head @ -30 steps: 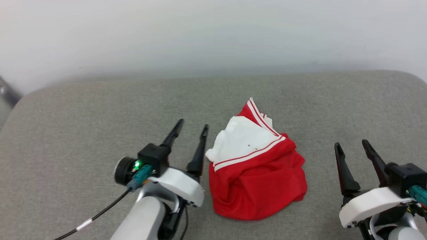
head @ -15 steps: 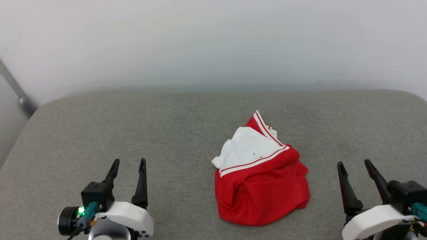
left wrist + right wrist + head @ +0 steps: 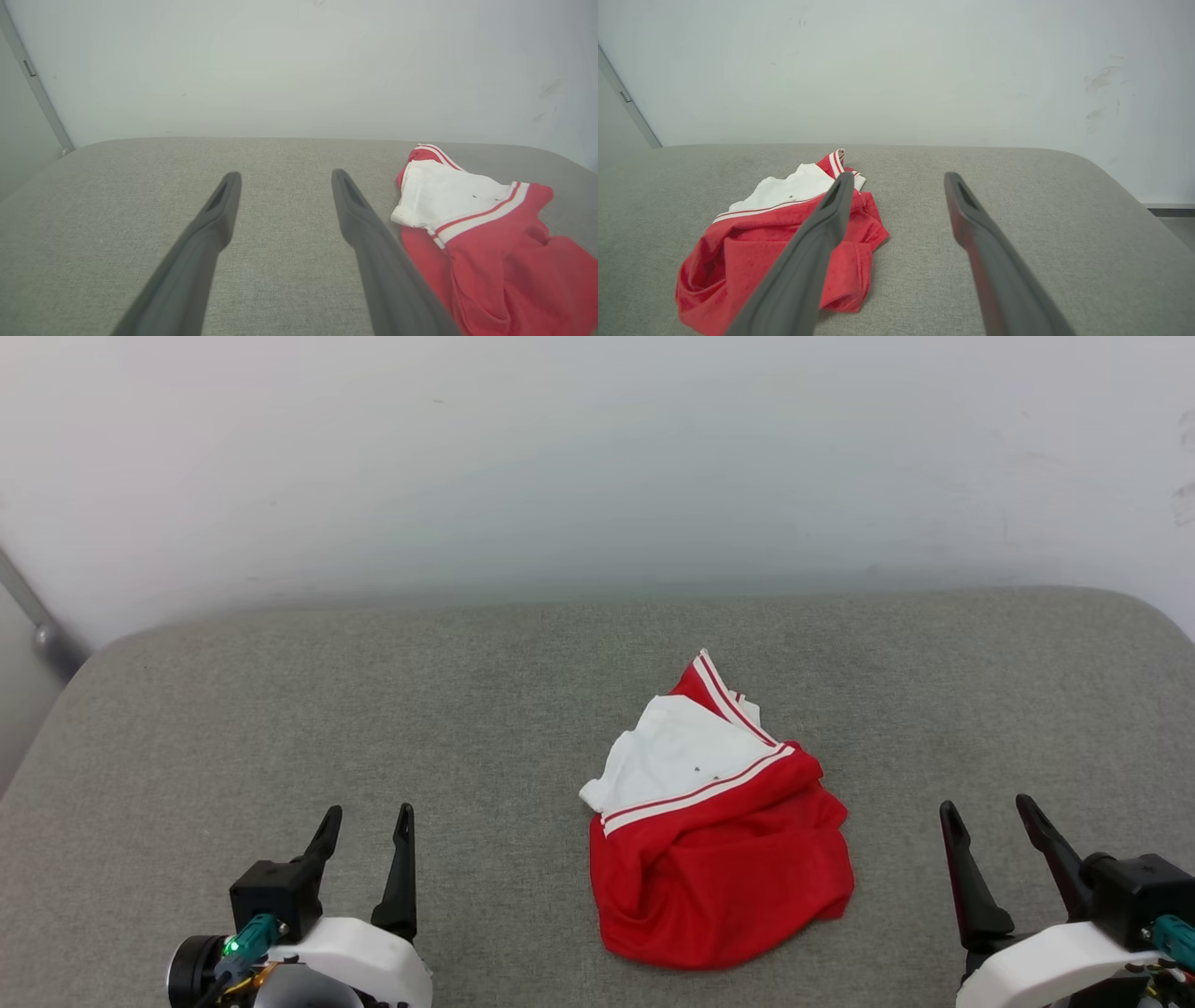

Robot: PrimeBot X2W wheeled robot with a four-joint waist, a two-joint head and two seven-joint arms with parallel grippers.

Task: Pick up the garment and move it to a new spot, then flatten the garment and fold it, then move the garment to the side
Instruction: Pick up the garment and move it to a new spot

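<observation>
While both sets of fingers pointed toward the pale wall (image 3: pixel 597 457), you had the left pincer (image 3: pixel 369 814) spread wide and empty. The right pincer (image 3: pixel 986 805) was likewise parted wide, with nothing between its jaws. The garment (image 3: pixel 719 859) lay crumpled on the grey cushion (image 3: pixel 280 709) between the two, right of the left pincer and left of the right one. It touched neither and sat somewhat nearer the right. Its white, stripe-trimmed sleeve lay beyond the fingertips' level, and its red body lay level with the fingers.

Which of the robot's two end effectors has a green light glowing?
The left end effector, at the lower left of the head view: a green light glows on its wrist. The wrist of the right end effector looks unlit.
</observation>
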